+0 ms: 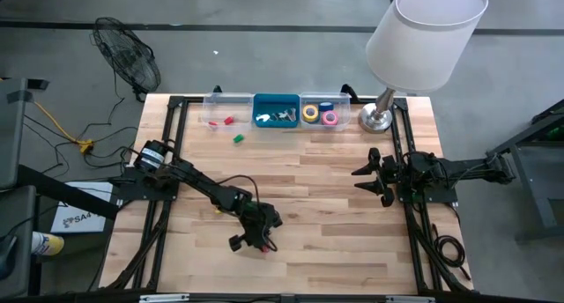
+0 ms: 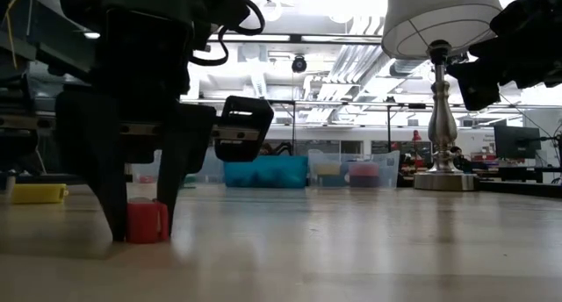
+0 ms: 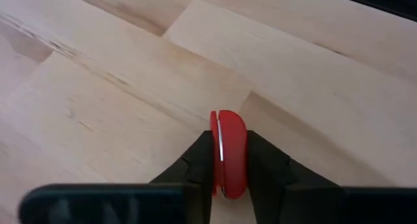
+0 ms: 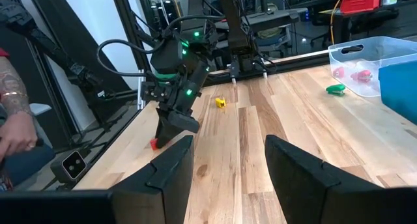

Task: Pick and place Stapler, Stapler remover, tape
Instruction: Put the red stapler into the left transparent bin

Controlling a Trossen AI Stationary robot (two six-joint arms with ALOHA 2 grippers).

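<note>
Three plastic bins sit in a row at the worktop's far edge: a clear bin with small red pieces, a blue bin of metal bits, another clear bin with yellow, pink and blue tape rolls. My left tool clamps a small red plastic stapler remover near the front edge; I'd judge it light, rigid, slick. My right tool waits open.

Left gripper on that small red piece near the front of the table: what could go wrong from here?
The left gripper has its fingers on both sides of the red piece, which stands on edge on the table. Most of it sits between them, but it might pivot or pop out when lifted. The fingertips reach the wood in the low view and could scrape.
</note>
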